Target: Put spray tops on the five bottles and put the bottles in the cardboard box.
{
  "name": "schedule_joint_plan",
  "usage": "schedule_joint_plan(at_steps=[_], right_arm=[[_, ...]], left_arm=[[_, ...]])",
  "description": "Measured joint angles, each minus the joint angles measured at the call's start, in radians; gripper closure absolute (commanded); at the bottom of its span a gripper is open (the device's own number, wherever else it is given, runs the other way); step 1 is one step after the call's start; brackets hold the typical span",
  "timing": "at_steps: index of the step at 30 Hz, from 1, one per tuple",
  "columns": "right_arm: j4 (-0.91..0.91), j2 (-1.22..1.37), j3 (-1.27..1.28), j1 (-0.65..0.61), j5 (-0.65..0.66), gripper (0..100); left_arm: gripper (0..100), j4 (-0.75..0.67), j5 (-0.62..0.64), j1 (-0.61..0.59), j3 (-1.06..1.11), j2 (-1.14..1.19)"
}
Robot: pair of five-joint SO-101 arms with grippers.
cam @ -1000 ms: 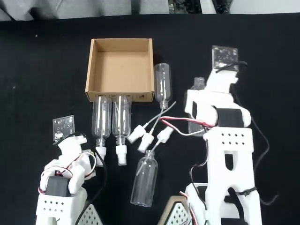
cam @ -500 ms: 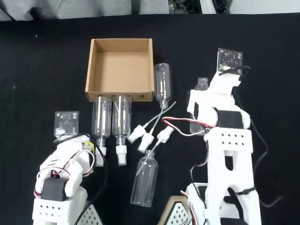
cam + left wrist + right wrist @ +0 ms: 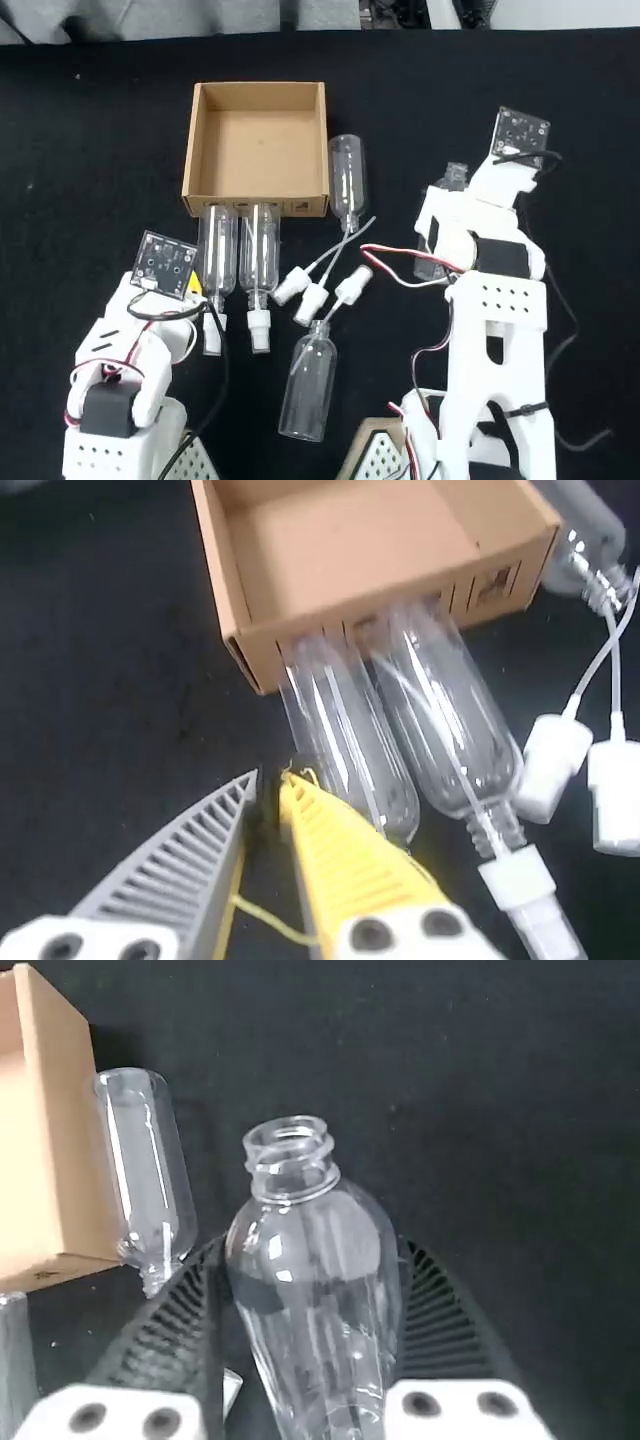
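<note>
From above, the cardboard box (image 3: 188,150) sits on the black table (image 3: 90,150). Two capped bottles (image 3: 217,255) lie touching its near wall and a third bottle (image 3: 347,178) lies beside its right wall. A fourth bottle (image 3: 308,385) lies nearer the arms, with three loose spray tops (image 3: 312,300) between.

In the left wrist view, the left gripper (image 3: 268,777) hangs almost clenched on nothing, just beside a capped bottle.

In the right wrist view, the right gripper (image 3: 310,1300) grasps an uncapped bottle (image 3: 300,1210), its neck pointing away from the gripper.
</note>
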Motion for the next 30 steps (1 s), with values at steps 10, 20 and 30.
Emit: schedule_joint_plan(at_steps=[10,20,30], right_arm=[[0.0,0.0,0.0,0.04,-0.015,92.1],[0.0,0.0,0.0,0.051,-0.032,92.1],[0.0,0.0,0.0,0.066,-0.032,92.0]], left_arm=[[92,0.0,-0.008,0.112,-0.16,0.305],[85,0.0,0.057,0.183,-0.298,0.618],[85,0.0,0.13,0.358,-0.414,0.833]])
